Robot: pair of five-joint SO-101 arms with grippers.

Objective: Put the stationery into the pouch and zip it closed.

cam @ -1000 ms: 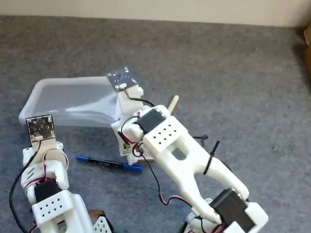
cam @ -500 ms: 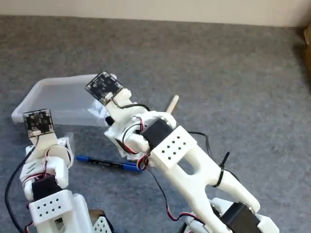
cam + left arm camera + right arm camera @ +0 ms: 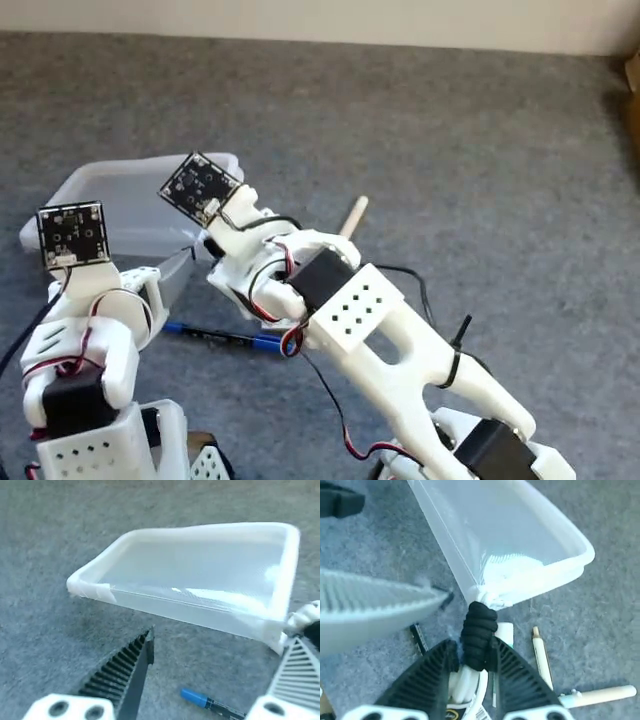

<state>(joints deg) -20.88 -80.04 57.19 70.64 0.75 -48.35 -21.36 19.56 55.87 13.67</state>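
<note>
The translucent pouch [image 3: 120, 200] lies at the table's left, its near corner lifted. My right gripper [image 3: 477, 647] is shut on the black zipper pull [image 3: 479, 625] at that corner of the pouch [image 3: 510, 535]. My left gripper [image 3: 223, 636] hangs open just in front of the pouch [image 3: 200, 580], holding nothing. A blue pen [image 3: 225, 338] rests on the carpet between the two arms, and its blue cap [image 3: 195, 697] lies below the left fingers. A pencil [image 3: 541, 655] and a wooden stick [image 3: 597, 696] lie beside the right gripper, the wooden stick [image 3: 353, 215] on its right.
Grey carpet covers the table, with open room to the right and at the back. A white item with a label [image 3: 492, 700] sits under the right gripper. The left arm's ribbed finger [image 3: 380, 605] stands close beside the right gripper.
The right arm has risen with the zipper pull, lifting the pouch's corner. The left arm has risen and leaned in toward the pouch.
</note>
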